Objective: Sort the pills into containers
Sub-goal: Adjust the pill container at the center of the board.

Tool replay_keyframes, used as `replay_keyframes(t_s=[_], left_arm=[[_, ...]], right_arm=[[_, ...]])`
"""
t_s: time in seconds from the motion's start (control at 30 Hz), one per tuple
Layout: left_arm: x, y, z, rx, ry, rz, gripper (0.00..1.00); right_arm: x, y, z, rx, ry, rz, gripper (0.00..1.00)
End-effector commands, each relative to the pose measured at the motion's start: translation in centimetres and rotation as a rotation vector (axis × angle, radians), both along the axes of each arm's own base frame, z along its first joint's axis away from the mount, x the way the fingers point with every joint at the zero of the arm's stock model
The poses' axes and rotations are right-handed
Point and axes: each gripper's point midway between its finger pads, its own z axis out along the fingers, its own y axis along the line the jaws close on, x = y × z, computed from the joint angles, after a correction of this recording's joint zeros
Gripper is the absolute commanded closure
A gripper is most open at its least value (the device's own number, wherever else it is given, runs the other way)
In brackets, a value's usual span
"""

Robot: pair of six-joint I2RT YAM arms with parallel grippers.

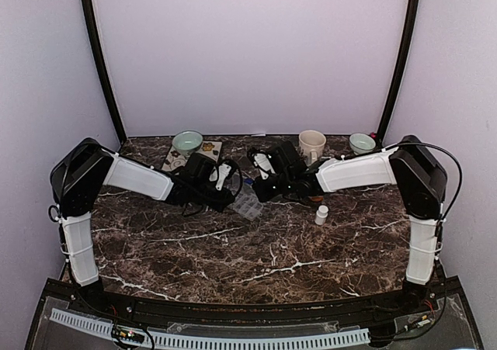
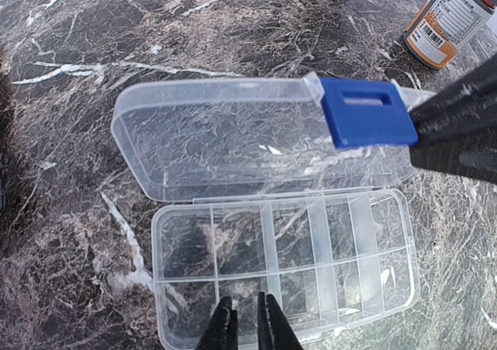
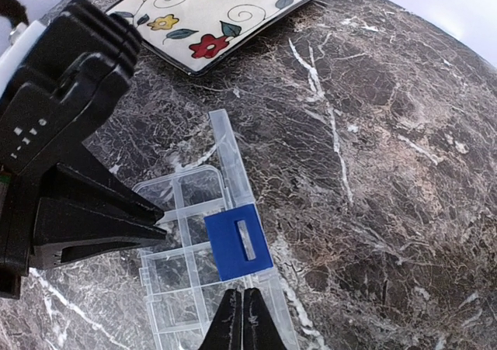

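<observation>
Left end effector [image 2: 246,311]: fingers drawn nearly together, with only a thin gap. They sit on the near wall of the organizer [image 2: 279,257], and the wall is in that gap.
Right end effector [image 3: 241,299]: fingers nearly closed. The tips meet the outer edge of the blue latch [image 2: 365,111]. Whether they pinch it cannot be told.
Latch: a blue rectangular tab with a slot, fixed to the free edge of the lid [image 2: 210,140].
Lid: clear plastic, lifted off the base and swung back on the hinge along the far side as the left wrist view shows it. The right wrist view shows it almost edge-on. Its exact angle cannot be told.
Organizer: a flat clear box with two rows of cells split by thin walls. It rests on the surface [image 1: 233,249] at mid-width, between the two end effectors.
Orange bottle [image 2: 449,20]: labelled and upright, beyond the lid on the right end effector's side, apart from the organizer.
Plate [image 3: 225,8]: square with a flower pattern, beyond the organizer on the left arm's side.
White bottle [image 1: 321,214]: small and upright, right of the organizer, under the right forearm in the top view.
Cup [image 1: 312,144]: cream, at the far edge behind the right end effector.
Left bowl [image 1: 187,142]: pale green, far edge, by the plate.
Right bowl [image 1: 362,143]: pale green, far edge, right of the cup.
Surface: dark brown marble with white veins.
</observation>
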Motion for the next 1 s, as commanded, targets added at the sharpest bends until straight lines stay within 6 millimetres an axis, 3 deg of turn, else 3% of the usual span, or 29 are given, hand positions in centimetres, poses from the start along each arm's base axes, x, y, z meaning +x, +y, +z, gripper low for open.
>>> replay_keyframes(t_s=[0.0,0.23,0.7,0.87,0.97], left_arm=[[-0.4,0.3,-0.7,0.033,0.011,0.000,0.89],[-0.6,0.7,-1.2,0.046,0.012,0.006,0.89],[-0.6,1.0,-1.3,0.066,0.003,0.005,0.90],[-0.6,1.0,-1.2,0.068,-0.002,0.004,0.90],[-0.5,1.0,-0.8,0.066,-0.013,0.007,0.90]], right_arm=[[1.8,-0.1,0.6,0.020,-0.014,-0.042,0.95],[3.2,-0.8,0.1,0.013,0.002,-0.083,0.96],[4.4,-1.9,-3.3,-0.012,0.081,-0.125,0.96],[4.5,-1.9,-3.7,-0.014,0.094,-0.127,0.96],[4.3,-1.5,-2.7,0.016,0.089,-0.107,0.95]])
